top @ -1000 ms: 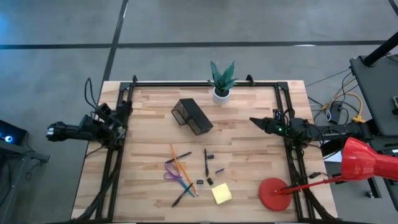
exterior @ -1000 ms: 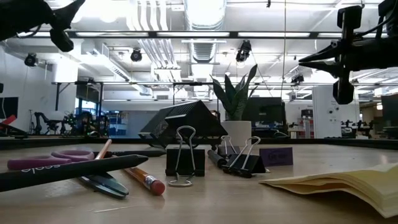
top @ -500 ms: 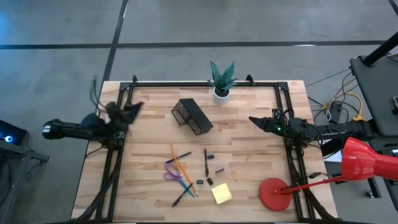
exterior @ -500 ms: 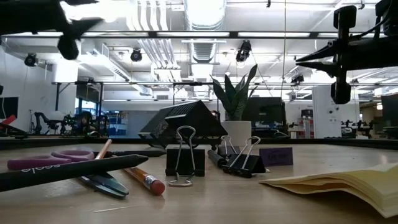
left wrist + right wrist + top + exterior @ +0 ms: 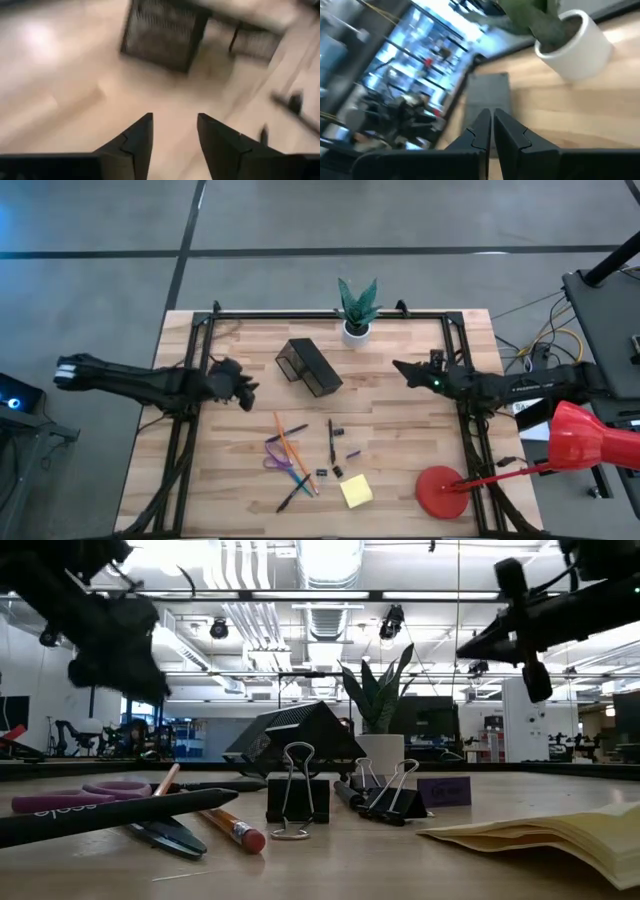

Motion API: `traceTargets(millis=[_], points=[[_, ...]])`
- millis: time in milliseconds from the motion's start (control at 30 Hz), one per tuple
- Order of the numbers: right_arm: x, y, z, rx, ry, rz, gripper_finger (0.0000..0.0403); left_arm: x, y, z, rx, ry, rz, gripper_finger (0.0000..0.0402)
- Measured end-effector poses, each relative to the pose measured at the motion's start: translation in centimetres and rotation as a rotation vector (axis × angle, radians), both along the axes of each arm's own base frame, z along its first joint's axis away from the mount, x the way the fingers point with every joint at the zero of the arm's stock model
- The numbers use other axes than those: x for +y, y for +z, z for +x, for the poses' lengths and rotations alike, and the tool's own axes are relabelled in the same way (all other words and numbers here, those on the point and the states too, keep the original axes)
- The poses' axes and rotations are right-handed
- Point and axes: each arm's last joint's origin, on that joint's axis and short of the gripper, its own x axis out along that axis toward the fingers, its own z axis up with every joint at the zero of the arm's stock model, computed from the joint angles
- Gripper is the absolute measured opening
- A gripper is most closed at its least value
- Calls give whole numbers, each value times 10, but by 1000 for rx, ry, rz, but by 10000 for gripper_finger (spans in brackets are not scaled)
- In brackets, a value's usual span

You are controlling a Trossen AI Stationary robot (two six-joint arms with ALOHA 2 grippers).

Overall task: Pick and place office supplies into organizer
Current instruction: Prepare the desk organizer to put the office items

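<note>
The black organizer point(image 5: 308, 366) stands on the wood table, right of my left gripper point(image 5: 247, 390). That gripper hovers open above bare wood, and its wrist view shows the organizer point(image 5: 162, 35) ahead of the fingers. My right gripper point(image 5: 397, 367) is shut in the air to the organizer's right, pointing at it point(image 5: 489, 95). Nearer the front edge lie the purple scissors point(image 5: 276, 456), an orange pencil point(image 5: 288, 446), black pens point(image 5: 331, 438), dark clips point(image 5: 322, 473) and the yellow sticky pad point(image 5: 356, 491). The low view shows binder clips point(image 5: 297, 802) and the pad point(image 5: 560, 832) up close.
A white pot with a green plant point(image 5: 356, 315) stands at the far edge, behind the organizer. A red disc point(image 5: 439, 490) sits at the near right corner beside a red cone point(image 5: 585, 442). Black frame rails point(image 5: 185, 440) run along both table sides.
My left arm has swung from over the table's left rail a little further in over the table, toward the right and the organizer, and has come lower. My right gripper has edged slightly left toward the organizer and tipped down a little. The supplies have stayed put.
</note>
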Motion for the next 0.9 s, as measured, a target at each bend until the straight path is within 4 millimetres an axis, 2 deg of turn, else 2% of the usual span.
traceTargets(millis=[200,300,433,633,733,900], points=[[0,5,16,132,19,-12,13,0,-24,14,-34,9,-42,50],[0,15,30,185,38,-81,13,3,-31,20,-78,44,-58,10],[0,30,52,286,74,-197,13,11,-44,23,-90,153,-120,7],[1,42,86,450,118,-285,13,26,-69,26,-303,264,-395,1],[1,40,100,531,145,-301,13,33,-75,26,-418,310,-427,1],[1,38,120,578,158,-285,13,41,-88,26,-374,365,-427,0]])
